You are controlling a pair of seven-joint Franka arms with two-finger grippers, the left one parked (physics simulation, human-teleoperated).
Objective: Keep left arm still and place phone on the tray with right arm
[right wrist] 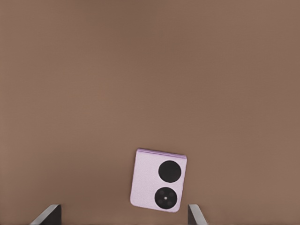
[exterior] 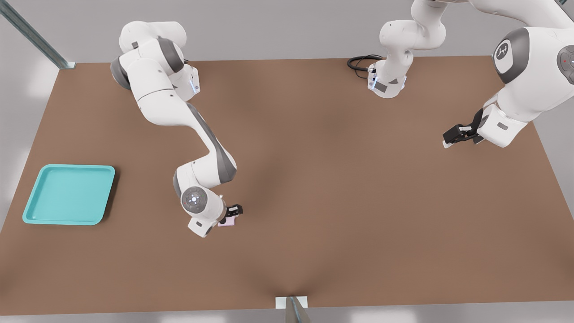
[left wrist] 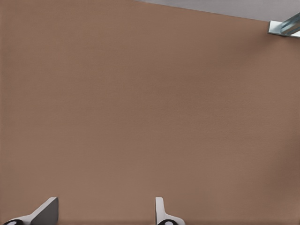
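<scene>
The pale pink phone (exterior: 228,221) lies flat on the brown table, a little left of centre and toward the near edge in the front view. My gripper (exterior: 232,211) hovers low right over it. In the right wrist view the phone (right wrist: 159,180) shows its two round black lenses face up. It sits ahead of the open gripper (right wrist: 123,209), nearer one dark fingertip (right wrist: 196,215) than the other, and nothing is held. The turquoise tray (exterior: 67,195) rests empty at the front view's left, well apart from the phone.
The parked arm's black gripper (exterior: 462,133) hangs over the table at the front view's right. A black cable (exterior: 361,63) coils by its base at the far edge. A metal post (exterior: 293,309) stands at the near edge.
</scene>
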